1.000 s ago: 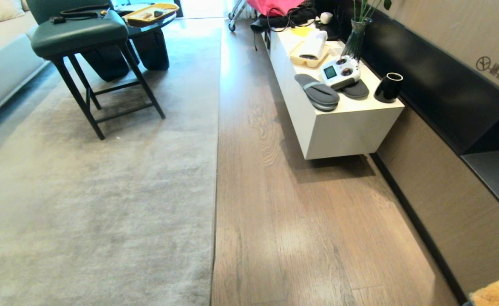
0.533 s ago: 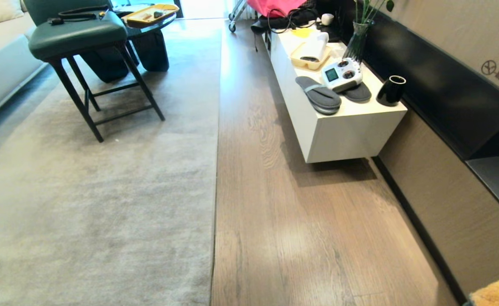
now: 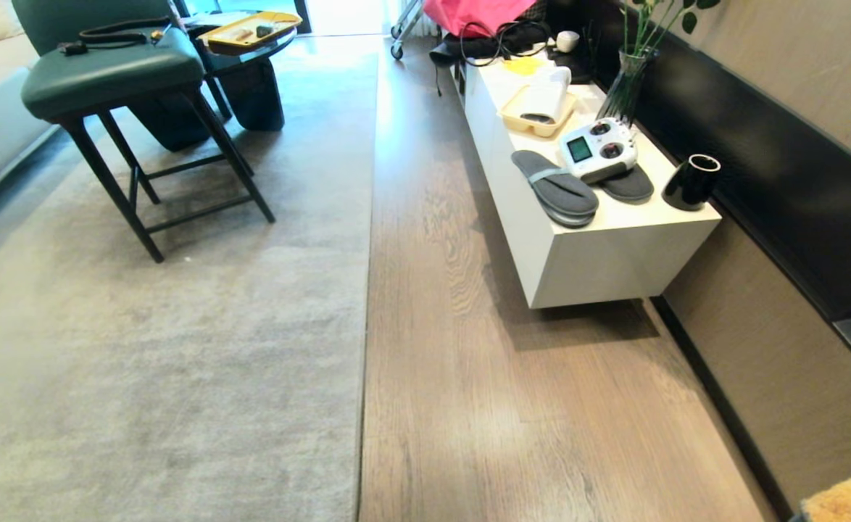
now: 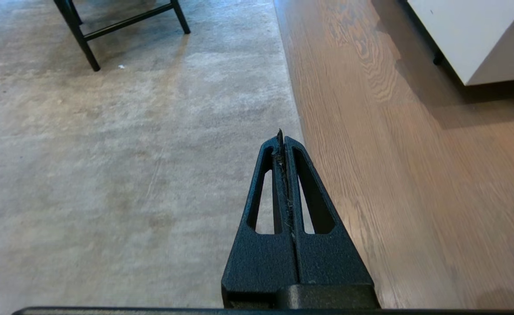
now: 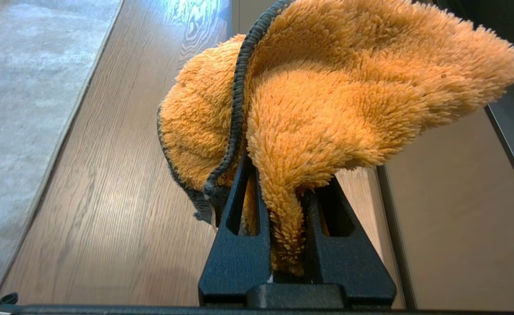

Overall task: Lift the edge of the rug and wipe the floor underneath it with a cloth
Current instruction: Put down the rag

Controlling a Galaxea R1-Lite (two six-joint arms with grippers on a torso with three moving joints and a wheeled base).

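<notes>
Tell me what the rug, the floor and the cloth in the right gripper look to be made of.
Rug: likely short-pile textile, matte grey, faintly mottled nap.
Floor: wood or wood-look planks, swirling grain, soft sheen from reflected light.
Cloth: probably fluffy microfibre, long orange fibres, dark stitched edging, pinched in the right gripper.

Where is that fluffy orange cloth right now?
The cloth is clamped in the right gripper, held above the floor; in the head view it peeks in at the bottom right corner.

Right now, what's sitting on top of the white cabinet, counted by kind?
Grey slippers: 2
White remote controller: 1
Black cup: 1
Glass vase with stems: 1
Yellow tray: 1
Total: 6, on the white cabinet, leaving out the cluttered far end.
</notes>
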